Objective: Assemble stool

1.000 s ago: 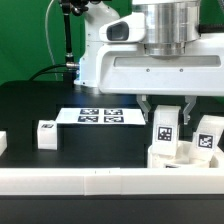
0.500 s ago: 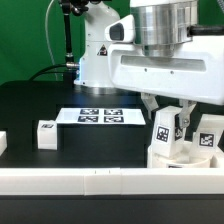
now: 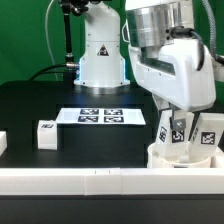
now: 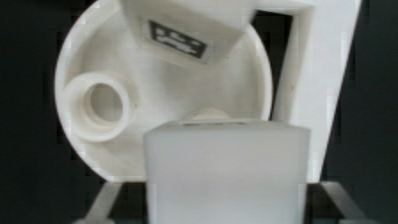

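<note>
Gripping a leg (image 4: 222,170), the fingers (image 4: 121,203) face the seat (image 4: 169,75), whose hole (image 4: 102,101) only the wrist view shows

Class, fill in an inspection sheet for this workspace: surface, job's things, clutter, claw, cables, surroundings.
surface: black table; marker board lying flat on it; white rail along the front.
job's things: seat at the exterior view's right; leg upright on it; second leg beside that; loose leg on the table to the left; white piece cut off at the left edge, kind unclear.
clutter: nothing seen.
claw: claw shut on the leg, above the seat.
cables: dark line behind the arm; cable or pole, cannot tell.
surroundings: green backdrop.
</note>
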Robot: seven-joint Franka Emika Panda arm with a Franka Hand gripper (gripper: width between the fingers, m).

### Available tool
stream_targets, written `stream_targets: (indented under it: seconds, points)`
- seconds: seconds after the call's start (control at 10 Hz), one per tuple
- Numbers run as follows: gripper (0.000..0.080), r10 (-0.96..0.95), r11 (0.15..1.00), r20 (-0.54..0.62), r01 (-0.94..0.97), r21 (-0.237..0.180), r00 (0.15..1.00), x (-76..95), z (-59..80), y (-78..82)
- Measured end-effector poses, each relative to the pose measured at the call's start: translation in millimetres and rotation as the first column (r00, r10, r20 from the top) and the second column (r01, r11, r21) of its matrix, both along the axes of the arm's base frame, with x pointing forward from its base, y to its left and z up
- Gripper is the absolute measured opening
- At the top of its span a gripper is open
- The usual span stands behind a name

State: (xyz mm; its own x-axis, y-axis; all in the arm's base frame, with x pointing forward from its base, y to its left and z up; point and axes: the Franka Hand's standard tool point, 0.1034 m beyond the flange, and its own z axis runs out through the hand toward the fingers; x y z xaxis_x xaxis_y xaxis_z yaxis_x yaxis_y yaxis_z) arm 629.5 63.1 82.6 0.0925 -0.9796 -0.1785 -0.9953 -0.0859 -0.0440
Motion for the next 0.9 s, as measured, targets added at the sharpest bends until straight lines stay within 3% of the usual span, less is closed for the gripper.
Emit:
stream_targets:
  seconds: [0.5,0.6,0.7,0.8,0.9]
  points:
    - [0.0337,-0.176,0.984,-0.034,0.176,0.002,0.984,0.7,-0.4,1.9]
    - [0.0394,-0.166,0.986,-0.032,0.166,0.002,0.986,0.7,-0.4,2.5]
    - [0.0564,-0.163,0.987,-0.031,0.163,0.003,0.986,0.7,0.0,3.5]
    - [0.0564,-0.137,0.991,-0.024,0.137,0.007,0.99,1.9,6.9,5.5]
    - [0.0632,-0.093,0.996,-0.003,0.093,0.017,0.996,3.0,15.5,6.2]
